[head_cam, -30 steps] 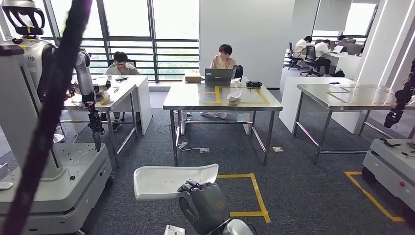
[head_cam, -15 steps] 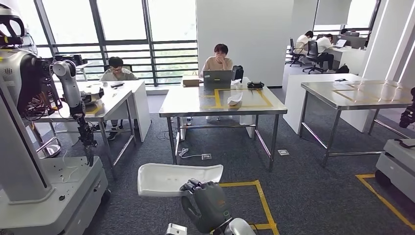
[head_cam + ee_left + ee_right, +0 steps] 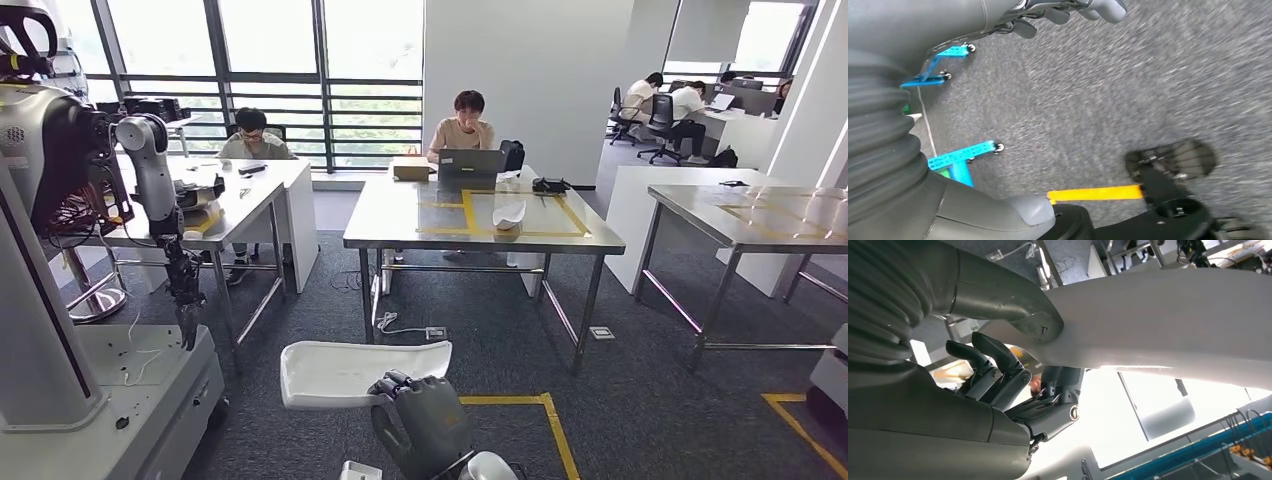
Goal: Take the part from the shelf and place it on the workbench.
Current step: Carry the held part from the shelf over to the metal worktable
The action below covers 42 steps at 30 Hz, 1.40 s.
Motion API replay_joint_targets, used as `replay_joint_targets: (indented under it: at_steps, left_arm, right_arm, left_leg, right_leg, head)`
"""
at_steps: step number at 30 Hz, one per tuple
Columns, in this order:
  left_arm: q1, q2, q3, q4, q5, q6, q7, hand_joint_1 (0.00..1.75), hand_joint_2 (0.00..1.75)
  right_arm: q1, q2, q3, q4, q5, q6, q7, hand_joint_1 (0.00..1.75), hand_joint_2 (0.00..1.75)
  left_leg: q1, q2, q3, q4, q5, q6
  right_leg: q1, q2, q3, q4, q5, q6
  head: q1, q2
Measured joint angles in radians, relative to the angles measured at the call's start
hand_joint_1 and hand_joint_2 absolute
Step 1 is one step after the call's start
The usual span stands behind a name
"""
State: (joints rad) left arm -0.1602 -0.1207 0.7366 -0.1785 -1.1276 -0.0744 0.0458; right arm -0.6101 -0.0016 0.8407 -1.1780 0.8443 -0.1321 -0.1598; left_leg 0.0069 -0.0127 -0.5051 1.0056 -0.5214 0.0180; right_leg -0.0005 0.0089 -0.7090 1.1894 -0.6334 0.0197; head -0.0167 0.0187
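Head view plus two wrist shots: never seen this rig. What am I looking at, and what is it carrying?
A two-legged robot with two arms. The head view looks forward and down from its body. Its right hand holds a white curved part at one end; the right wrist camera, just behind that hand, shows its thumb pressed on the part. The left wrist camera looks at grey carpet with yellow tape; that hand's fingers hold nothing. Ahead stands a steel table marked with tape, carrying a similar white piece.
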Motion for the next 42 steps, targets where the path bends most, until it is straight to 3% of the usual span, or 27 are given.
replay_joint_targets:
  at_steps: [2, 3, 4, 6, 7, 9, 10, 12, 13, 14, 15, 18, 19, 20, 22, 24, 26, 28, 29, 30, 32, 33, 34, 36, 38, 40, 42]
  left_arm:
    - [0.0, -0.001, 0.0, 0.002, -0.001, 0.0, 0.0, 0.0, 1.75]
    - [-0.001, -0.001, 0.0, 0.002, -0.003, 0.0, 0.0, 0.0, 1.75]
    - [-0.003, -0.001, 0.0, 0.001, -0.006, 0.0, 0.0, 0.0, 1.75]
    - [-0.009, 0.0, -0.002, -0.002, -0.012, 0.0, 0.0, 0.0, 1.75]
    - [-0.012, 0.0, -0.004, -0.002, -0.015, 0.0, -0.001, 0.0, 1.75]
    - [-0.019, 0.001, -0.008, -0.003, -0.019, 0.0, -0.001, 0.0, 1.75]
    - [-0.02, 0.001, -0.009, -0.002, -0.019, 0.0, -0.001, 0.0, 1.75]
    - [-0.017, 0.002, -0.01, -0.002, -0.021, 0.0, 0.0, 0.0, 1.75]
    - [-0.015, 0.004, -0.011, -0.003, -0.021, 0.0, 0.0, 0.0, 1.75]
    - [-0.014, 0.005, -0.011, -0.002, -0.022, 0.0, 0.0, 0.0, 1.75]
    - [-0.013, 0.007, -0.011, -0.002, -0.021, 0.0, -0.001, 0.0, 1.75]
    - [-0.006, 0.012, -0.011, -0.001, -0.018, 0.0, -0.002, 0.0, 1.75]
    - [-0.003, 0.012, -0.011, 0.0, -0.017, 0.0, -0.001, 0.0, 1.75]
    - [-0.003, 0.013, -0.011, 0.0, -0.017, 0.0, -0.002, 0.0, 1.75]
    - [-0.005, 0.011, -0.01, 0.0, -0.016, 0.001, -0.002, 0.0, 1.75]
    - [-0.009, 0.011, -0.01, -0.001, -0.013, 0.002, -0.003, 0.0, 1.75]
    - [-0.01, 0.012, -0.01, -0.002, -0.008, 0.003, -0.005, 0.0, 1.75]
    - [-0.006, 0.013, -0.01, -0.002, -0.003, 0.003, -0.008, 0.0, 1.75]
    - [-0.003, 0.012, -0.01, -0.001, -0.002, 0.003, -0.009, 0.0, 1.75]
    - [-0.001, 0.012, -0.01, -0.001, -0.001, 0.003, -0.01, 0.0, 1.75]
    - [0.001, 0.013, -0.01, -0.001, 0.0, 0.003, -0.011, 0.0, 1.75]
    - [0.001, 0.014, -0.01, -0.001, 0.0, 0.004, -0.011, 0.0, 1.75]
    - [0.001, 0.015, -0.01, -0.002, 0.0, 0.004, -0.011, 0.0, 1.75]
    - [0.001, 0.016, -0.01, -0.003, 0.0, 0.005, -0.012, 0.0, 1.75]
    - [-0.001, 0.017, -0.01, -0.004, 0.0, 0.005, -0.012, 0.0, 1.75]
    - [-0.004, 0.016, -0.01, -0.004, 0.0, 0.006, -0.013, 0.0, 1.75]
    - [-0.003, 0.015, -0.01, -0.004, 0.0, 0.006, -0.012, 0.0, 1.75]
  right_arm:
    - [0.003, -0.002, 0.0, 0.0, 0.002, 0.001, 0.005, 1.75, 1.75]
    - [0.005, -0.003, 0.0, 0.0, 0.003, 0.001, 0.009, 1.75, 1.75]
    - [0.007, -0.004, -0.002, 0.0, 0.004, 0.001, 0.015, 1.75, 1.75]
    - [0.002, -0.003, -0.012, -0.005, 0.005, -0.002, 0.025, 1.75, 1.75]
    - [-0.001, -0.002, -0.02, -0.007, 0.005, -0.004, 0.029, 1.75, 1.75]
    - [-0.005, 0.0, -0.035, -0.011, 0.005, -0.005, 0.034, 1.75, 1.75]
    - [-0.003, 0.0, -0.043, -0.011, 0.005, -0.004, 0.035, 1.75, 1.75]
    - [0.002, 0.0, -0.06, -0.011, 0.01, -0.001, 0.04, 1.75, 1.75]
    - [0.004, 0.0, -0.068, -0.011, 0.013, 0.0, 0.042, 1.75, 1.75]
    - [0.005, 0.0, -0.075, -0.012, 0.015, 0.001, 0.044, 1.75, 1.75]
    - [0.005, 0.0, -0.081, -0.012, 0.016, 0.002, 0.045, 1.75, 1.75]
    - [0.006, 0.0, -0.096, -0.013, 0.017, 0.005, 0.044, 1.75, 1.75]
    - [0.006, 0.0, -0.101, -0.014, 0.017, 0.006, 0.044, 1.75, 1.75]
    - [0.005, 0.0, -0.105, -0.015, 0.017, 0.007, 0.044, 1.75, 1.75]
    - [-0.001, 0.0, -0.115, -0.019, 0.017, 0.007, 0.043, 1.75, 1.75]
    - [-0.009, 0.0, -0.121, -0.021, 0.017, 0.008, 0.043, 1.75, 1.75]
    - [-0.014, 0.0, -0.125, -0.02, 0.017, 0.013, 0.042, 1.75, 1.75]
    - [-0.015, 0.0, -0.128, -0.016, 0.017, 0.018, 0.038, 1.75, 1.75]
    - [-0.016, 0.0, -0.128, -0.014, 0.017, 0.02, 0.036, 1.75, 1.75]
    - [-0.017, 0.0, -0.129, -0.012, 0.017, 0.021, 0.034, 1.75, 1.75]
    - [-0.018, 0.0, -0.129, -0.007, 0.017, 0.021, 0.03, 1.75, 1.75]
    - [-0.017, 0.0, -0.129, -0.003, 0.017, 0.022, 0.03, 1.75, 1.75]
    - [-0.016, 0.001, -0.13, 0.001, 0.017, 0.023, 0.03, 1.75, 1.75]
    - [-0.019, 0.004, -0.132, 0.004, 0.016, 0.025, 0.03, 1.75, 1.75]
    - [-0.03, 0.01, -0.135, 0.004, 0.016, 0.023, 0.029, 1.75, 1.75]
    - [-0.037, 0.014, -0.137, 0.004, 0.016, 0.023, 0.029, 1.75, 1.75]
    - [-0.036, 0.016, -0.137, 0.004, 0.016, 0.023, 0.029, 1.75, 1.75]
  left_leg:
    - [-0.004, -0.003, 0.038, 0.003, -0.037, -0.005]
    - [-0.005, -0.004, 0.053, 0.0, -0.057, -0.009]
    - [-0.006, -0.006, 0.069, 0.003, -0.068, -0.015]
    - [-0.007, -0.007, 0.084, 0.018, -0.071, -0.027]
    - [-0.006, -0.005, 0.073, 0.054, -0.057, -0.032]
    - [-0.004, 0.0, 0.0, 0.17, -0.045, -0.042]
    - [-0.004, 0.003, -0.049, 0.232, -0.06, -0.047]
    - [-0.002, 0.005, -0.133, 0.298, -0.136, -0.052]
    - [-0.003, 0.006, -0.161, 0.293, -0.167, -0.051]
    - [-0.003, 0.006, -0.177, 0.265, -0.174, -0.049]
    - [-0.003, 0.006, -0.184, 0.217, -0.141, -0.046]
    - [-0.009, 0.007, -0.184, 0.064, 0.07, -0.031]
    - [-0.01, 0.007, -0.18, 0.043, 0.11, -0.025]
    - [-0.011, 0.006, -0.172, 0.038, 0.116, -0.018]
    - [-0.006, 0.006, -0.146, 0.033, 0.111, -0.004]
    - [-0.002, 0.006, -0.122, 0.028, 0.096, 0.006]
    - [-0.001, 0.005, -0.102, 0.026, 0.075, 0.009]
    - [0.002, 0.004, -0.078, 0.026, 0.051, 0.005]
    - [0.004, 0.002, -0.063, 0.026, 0.038, 0.001]
    - [0.007, 0.002, -0.045, 0.026, 0.024, -0.003]
    - [0.01, 0.001, -0.016, 0.028, -0.006, -0.015]
    - [0.01, 0.0, -0.005, 0.03, -0.021, -0.022]
    - [0.008, 0.001, 0.007, 0.03, -0.034, -0.03]
    - [0.007, 0.001, 0.018, 0.044, -0.035, -0.046]
    - [0.009, 0.003, -0.01, 0.11, -0.011, -0.055]
    - [0.01, 0.006, -0.088, 0.221, -0.012, -0.058]
    - [0.008, 0.007, -0.174, 0.307, -0.071, -0.057]
  right_leg:
    - [0.011, -0.001, -0.006, -0.115, 0.165, -0.018]
    - [0.016, -0.001, -0.005, -0.149, 0.229, -0.025]
    - [0.019, 0.0, -0.001, -0.166, 0.259, -0.031]
    - [0.018, 0.003, 0.025, -0.169, 0.25, -0.043]
    - [0.015, 0.003, 0.04, -0.172, 0.241, -0.05]
    - [0.012, 0.004, 0.074, -0.176, 0.221, -0.061]
    - [0.011, 0.004, 0.089, -0.176, 0.207, -0.064]
    - [0.011, 0.008, 0.124, -0.177, 0.176, -0.065]
    - [0.01, 0.01, 0.144, -0.177, 0.159, -0.065]
    - [0.01, 0.012, 0.165, -0.177, 0.142, -0.065]
    - [0.009, 0.013, 0.187, -0.177, 0.125, -0.064]
    - [0.012, 0.018, 0.235, -0.175, 0.075, -0.052]
    - [0.014, 0.021, 0.246, -0.171, 0.063, -0.046]
    - [0.015, 0.023, 0.254, -0.163, 0.059, -0.04]
    - [0.016, 0.019, 0.242, -0.114, 0.071, -0.028]
    - [0.012, 0.01, 0.178, -0.015, 0.073, -0.015]
    - [0.003, 0.004, 0.089, 0.087, 0.024, 0.0]
    - [-0.005, 0.002, 0.024, 0.118, -0.028, 0.009]
    - [-0.009, 0.0, 0.011, 0.095, -0.025, 0.011]
    - [-0.012, -0.002, 0.009, 0.048, 0.007, 0.013]
    - [-0.018, -0.011, 0.018, -0.075, 0.135, 0.015]
    - [-0.018, -0.016, 0.025, -0.115, 0.184, 0.012]
    - [-0.017, -0.018, 0.03, -0.135, 0.214, 0.006]
    - [-0.015, -0.017, 0.045, -0.135, 0.209, -0.014]
    - [-0.017, -0.012, 0.065, -0.141, 0.201, -0.031]
    - [-0.016, -0.01, 0.088, -0.148, 0.188, -0.043]
    - [-0.012, -0.006, 0.109, -0.152, 0.17, -0.05]
  head:
    - [-0.001, -0.001]
    - [-0.001, -0.001]
    - [-0.001, -0.001]
    - [0.001, -0.002]
    - [0.002, -0.002]
    - [0.004, -0.002]
    - [0.004, -0.002]
    - [0.004, -0.002]
    - [0.004, -0.002]
    - [0.004, -0.002]
    - [0.004, -0.002]
    - [0.005, -0.005]
    - [0.006, -0.007]
    - [0.009, -0.008]
    - [0.014, -0.009]
    - [0.017, -0.009]
    - [0.018, -0.009]
    - [0.019, -0.009]
    - [0.02, -0.009]
    - [0.021, -0.009]
    - [0.029, -0.011]
    - [0.034, -0.012]
    - [0.04, -0.014]
    - [0.049, -0.015]
    - [0.051, -0.015]
    - [0.051, -0.015]
    - [0.05, -0.015]
